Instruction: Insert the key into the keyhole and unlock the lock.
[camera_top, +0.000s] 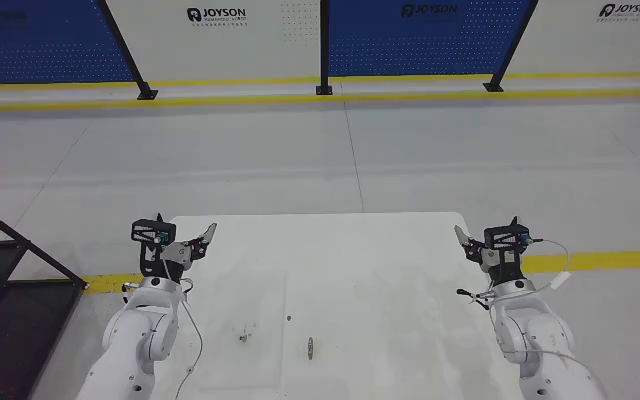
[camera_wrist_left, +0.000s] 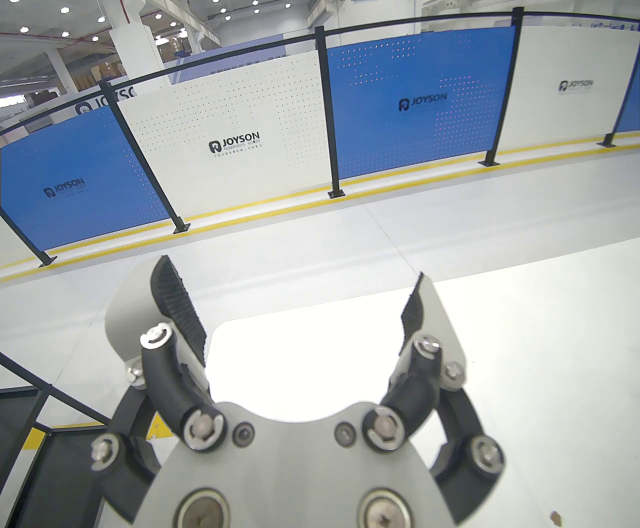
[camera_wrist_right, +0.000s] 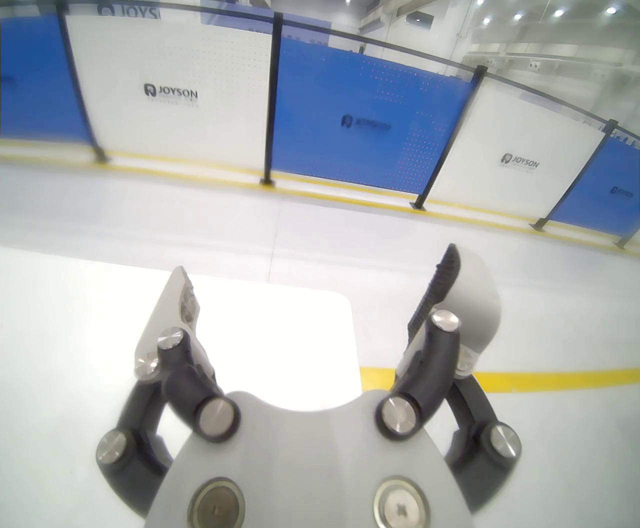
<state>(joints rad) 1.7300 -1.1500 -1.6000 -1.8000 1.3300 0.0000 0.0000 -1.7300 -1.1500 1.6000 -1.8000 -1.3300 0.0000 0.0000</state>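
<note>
Top view: a white table fills the lower middle of the frame. The left gripper hangs over the table's upper left corner and the right gripper over its upper right corner, both with fingers spread and holding nothing. Low in the middle of the frame, well apart from both grippers, a small piece and a longer piece lie on the table. They are too small to tell which is the key and which the lock. A blue and white fence runs along the top.

Left wrist view: the left gripper has its fingers wide apart over the table corner.

Right wrist view: the right gripper is likewise spread, over the table corner.
</note>
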